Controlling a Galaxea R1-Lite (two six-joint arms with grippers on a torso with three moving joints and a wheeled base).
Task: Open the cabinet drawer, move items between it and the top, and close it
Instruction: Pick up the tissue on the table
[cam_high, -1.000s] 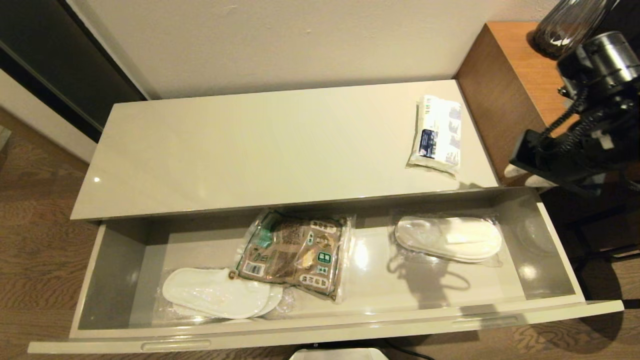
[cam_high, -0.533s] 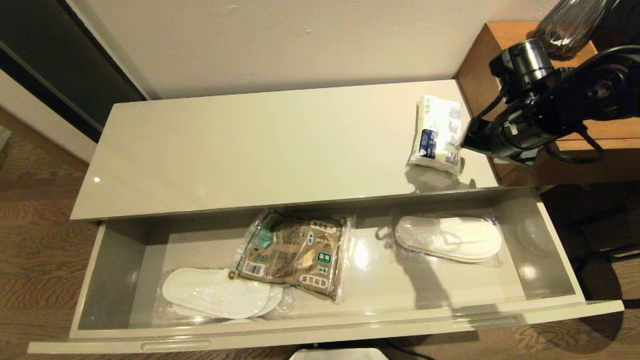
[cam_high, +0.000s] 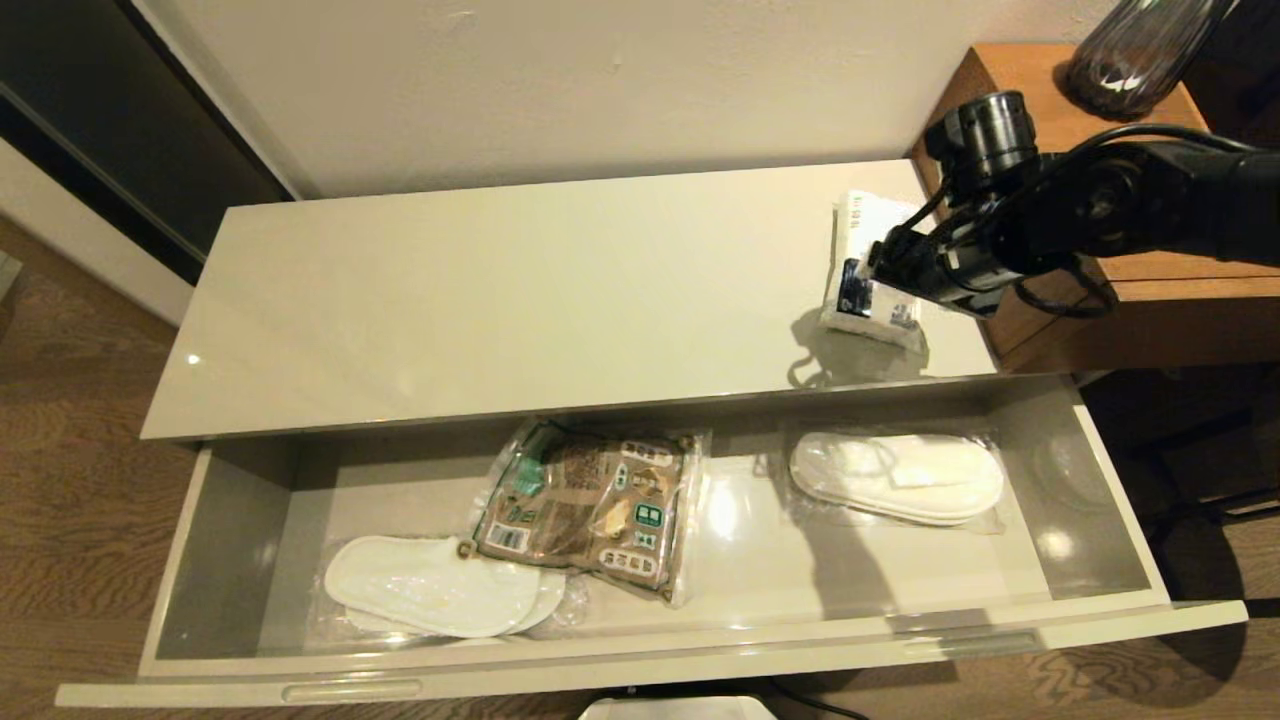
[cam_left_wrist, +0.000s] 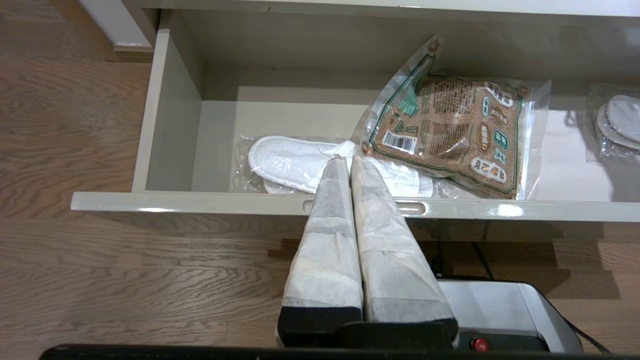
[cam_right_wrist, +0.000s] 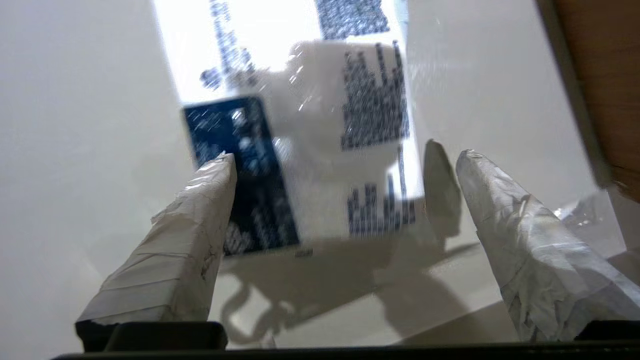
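The cabinet drawer stands pulled wide open. The clear bag of brown snacks lies in its middle, partly over a slipper. On the right end of the top lies the white tissue pack with its dark blue label. My right gripper hangs open just above the pack's near half. In the right wrist view the gripper has the pack between and below its spread fingers, not gripped. My left gripper is shut and empty, in front of the drawer's front panel near a handle slot.
Two pairs of plastic-wrapped white slippers lie in the drawer, one at the left front, one at the right. A taller brown wooden desk with a dark glass vase borders the top on the right. The robot's white base stands below the drawer front.
My right arm has swung left from beside the wooden desk to over the tissue pack. The drawer and its contents have not moved.
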